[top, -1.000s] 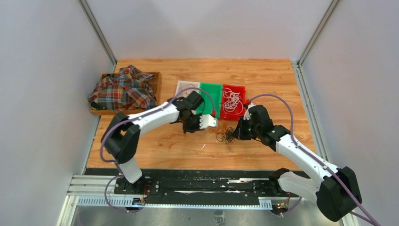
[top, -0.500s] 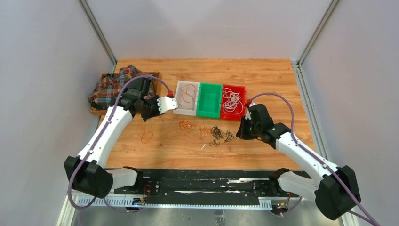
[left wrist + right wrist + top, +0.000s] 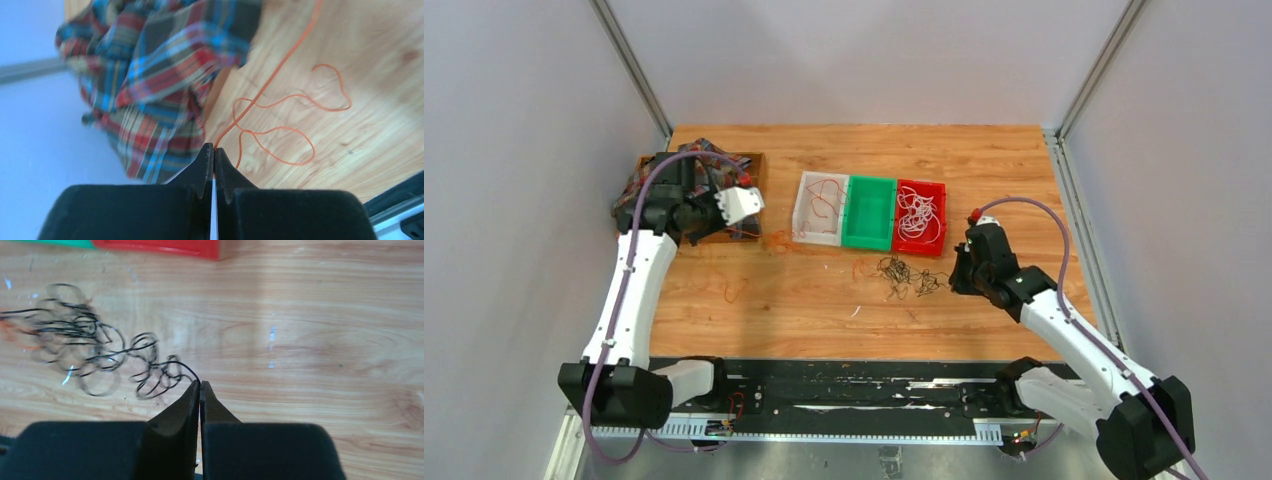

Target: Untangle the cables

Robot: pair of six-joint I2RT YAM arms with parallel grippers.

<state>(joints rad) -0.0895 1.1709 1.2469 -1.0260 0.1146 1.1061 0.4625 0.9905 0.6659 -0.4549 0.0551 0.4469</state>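
Swinging away from the middle, the left gripper (image 3: 214, 150) has gone to the upper left of the overhead view, while the right gripper (image 3: 199, 386) has backed off to the right. Each is pinched fully closed on a strand. The left holds the thin orange cable (image 3: 260, 91), which trails right across the wooden table (image 3: 310, 340). The right holds the curly black cable (image 3: 90, 340), whose tangle lies to its left, below the row of plastic trays (image 3: 869, 243). I'd say the pull runs left to right. The left arm is crowded by the plaid shirt (image 3: 165, 65) and the wall, so the right has more room.
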